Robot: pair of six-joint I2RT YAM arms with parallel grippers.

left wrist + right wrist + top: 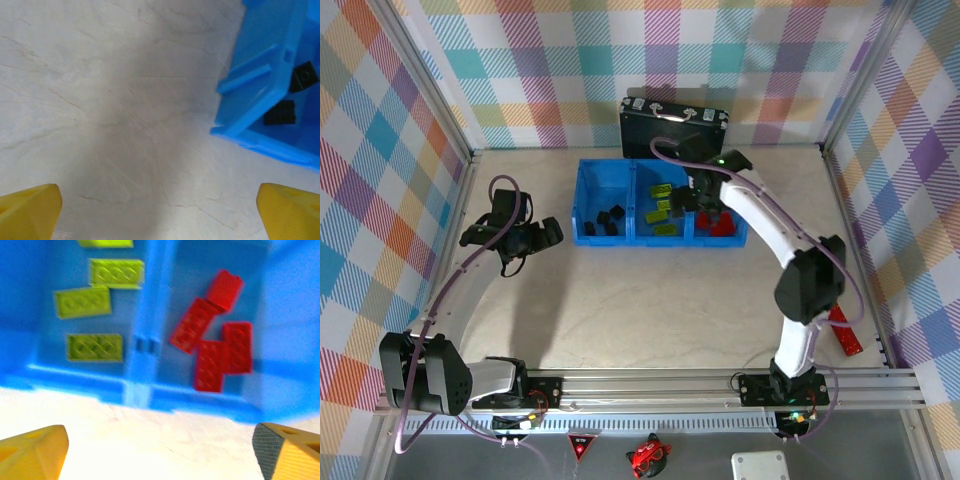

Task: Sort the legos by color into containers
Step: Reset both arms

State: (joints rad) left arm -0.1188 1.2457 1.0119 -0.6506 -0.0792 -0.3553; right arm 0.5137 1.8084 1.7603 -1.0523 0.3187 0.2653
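Observation:
The blue three-compartment bin stands at the back middle of the table. Black cubes lie in its left compartment, lime-green bricks in the middle one and red bricks in the right one. My right gripper hovers over the bin's front wall between the middle and right compartments. It is open and holds nothing, with green bricks and red bricks ahead of it. My left gripper hangs just left of the bin. It is open over bare table, and black cubes show inside the bin's corner.
A black case with a metal handle stands right behind the bin. A long red glittery stick lies near the right wall. Metal frame posts and checked walls close in the table on three sides.

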